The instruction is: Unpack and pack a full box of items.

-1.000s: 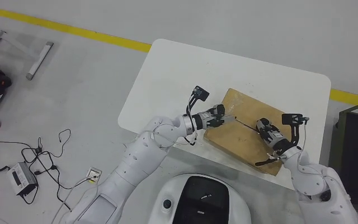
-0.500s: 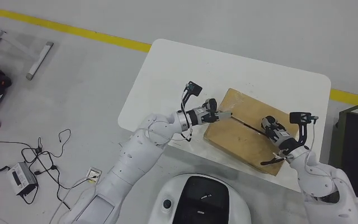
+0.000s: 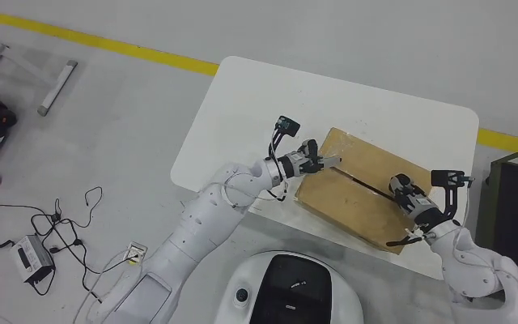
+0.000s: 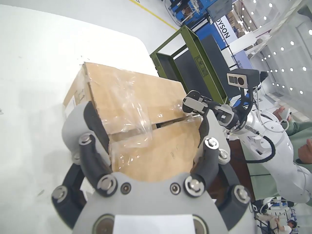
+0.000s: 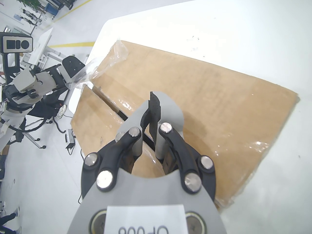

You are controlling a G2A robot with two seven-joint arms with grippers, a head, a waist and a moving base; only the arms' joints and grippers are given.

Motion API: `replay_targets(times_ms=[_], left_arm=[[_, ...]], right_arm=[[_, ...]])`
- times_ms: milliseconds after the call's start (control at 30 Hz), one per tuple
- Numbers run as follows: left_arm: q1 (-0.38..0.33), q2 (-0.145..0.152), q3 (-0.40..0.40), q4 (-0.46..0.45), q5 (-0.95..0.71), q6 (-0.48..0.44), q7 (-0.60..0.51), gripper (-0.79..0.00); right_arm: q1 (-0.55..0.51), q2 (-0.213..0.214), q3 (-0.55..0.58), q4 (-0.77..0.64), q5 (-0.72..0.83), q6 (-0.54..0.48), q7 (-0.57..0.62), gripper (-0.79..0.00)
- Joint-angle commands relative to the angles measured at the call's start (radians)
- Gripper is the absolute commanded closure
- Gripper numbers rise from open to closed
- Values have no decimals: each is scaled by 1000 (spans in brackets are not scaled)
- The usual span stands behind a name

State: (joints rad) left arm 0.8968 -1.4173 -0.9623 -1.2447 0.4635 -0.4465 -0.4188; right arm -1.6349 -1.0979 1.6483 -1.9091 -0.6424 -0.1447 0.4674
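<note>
Top view: the cardboard box (image 3: 356, 198) lies on the white table (image 3: 267, 105), on the side near the robot. The left gripper (image 3: 326, 162) is at one end of the flap seam and the right gripper (image 3: 397, 185) at the other.

Left wrist view: the left gripper (image 4: 143, 120) has its fingers spread apart above the box (image 4: 136, 86), over loose clear tape (image 4: 137, 115).

Right wrist view: the right gripper (image 5: 152, 109) has its fingers pressed together above the seam of the box (image 5: 207, 93), with nothing seen between them.
</note>
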Motion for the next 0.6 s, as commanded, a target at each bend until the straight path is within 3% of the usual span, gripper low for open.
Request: replay_targets(times_ms=[0, 67, 333, 567], left_arm=[[-8, -3, 14, 14, -5, -10, -11, -209], [-15, -7, 25, 23, -13, -20, -20, -197], [-24, -10, 36, 11, -69, -75, -59, -329], [-27, -12, 56, 26, -77, -77, -106, -357]], right_arm=[[-5, 0, 2, 5, -10, 3, 1, 0], [-7, 1, -3, 12, -35, 4, 5, 0], [24, -4, -51, 51, -35, 9, -12, 0], [46, -5, -64, 59, -33, 12, -8, 0]])
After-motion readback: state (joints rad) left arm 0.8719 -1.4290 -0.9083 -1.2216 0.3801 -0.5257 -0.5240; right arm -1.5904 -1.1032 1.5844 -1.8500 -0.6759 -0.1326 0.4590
